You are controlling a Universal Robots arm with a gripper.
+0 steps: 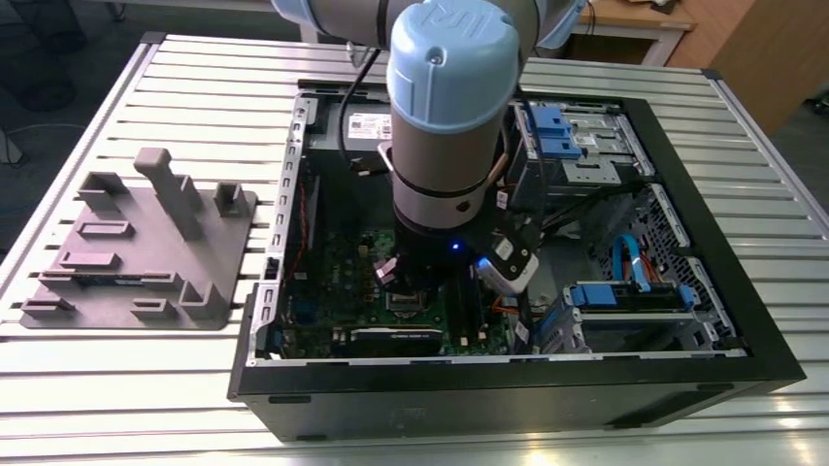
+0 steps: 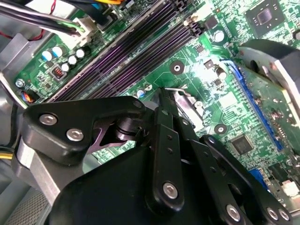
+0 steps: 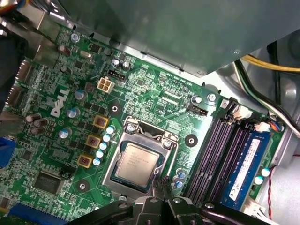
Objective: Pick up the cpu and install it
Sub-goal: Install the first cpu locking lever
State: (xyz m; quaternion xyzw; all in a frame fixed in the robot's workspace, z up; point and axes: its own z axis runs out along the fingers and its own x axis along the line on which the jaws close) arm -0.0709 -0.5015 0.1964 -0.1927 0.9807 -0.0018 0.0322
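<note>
A slatted metal tabletop [image 1: 143, 388] carries an open computer case [image 1: 725, 320] lying on its side, with a grey plastic fixture [image 1: 143, 248] of upright posts standing just beside it on the exterior view's left. The arm [image 1: 447, 126] reaches straight down into the case, over the green motherboard [image 3: 154, 93].

In the first wrist view the cpu [image 3: 136, 162], a small square chip with a silver-grey top, lies flat inside the rectangular metal socket frame [image 3: 165, 140] on the motherboard, its edges square to the frame. Just beside the socket run the dark memory slots [image 3: 220, 154]. The pincer [image 3: 164, 194] sits at the socket's edge, close above the board and just beside the chip, with its black fingertips [image 3: 165, 183] drawn close together and nothing between them that I can make out. The second wrist view has the black linkage close above the board, with the socket's bright metal just past it.

As I judge it, the chip is already seated in the socket and let go; whether the frame is latched down over it I cannot tell.
</note>
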